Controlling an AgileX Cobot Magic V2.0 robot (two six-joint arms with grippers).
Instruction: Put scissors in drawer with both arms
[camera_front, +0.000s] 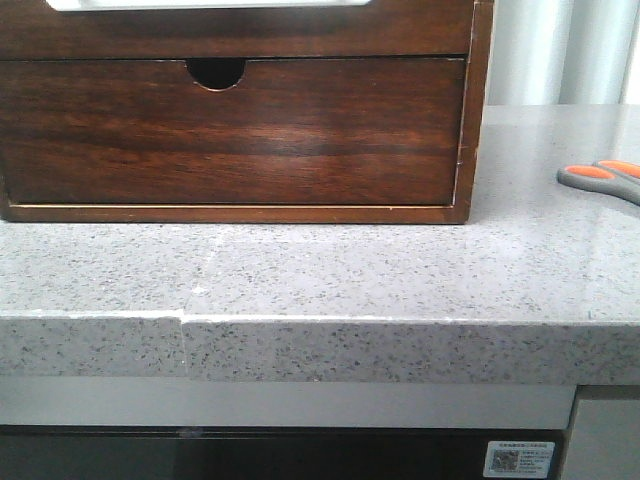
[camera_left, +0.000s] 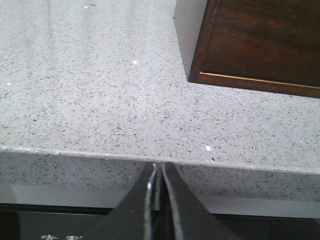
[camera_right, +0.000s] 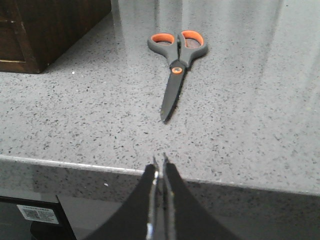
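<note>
The scissors (camera_front: 603, 177), grey with orange handle inserts, lie closed and flat on the counter at the far right, partly cut off by the frame edge. The right wrist view shows them whole (camera_right: 176, 65), blades pointing towards my right gripper (camera_right: 161, 162), which is shut and empty at the counter's front edge. My left gripper (camera_left: 158, 167) is shut and empty at the front edge, left of the wooden box (camera_left: 260, 45). The drawer (camera_front: 250, 35), a plain dark front with a white strip above it, is the box's upper one. It is closed and mostly cut off. Neither gripper shows in the front view.
Below it is a second drawer front with a half-round finger notch (camera_front: 215, 72), also closed. The box stands on a speckled grey stone counter (camera_front: 330, 270), and its right corner shows in the right wrist view (camera_right: 45, 30). Bare counter lies between the box and the scissors.
</note>
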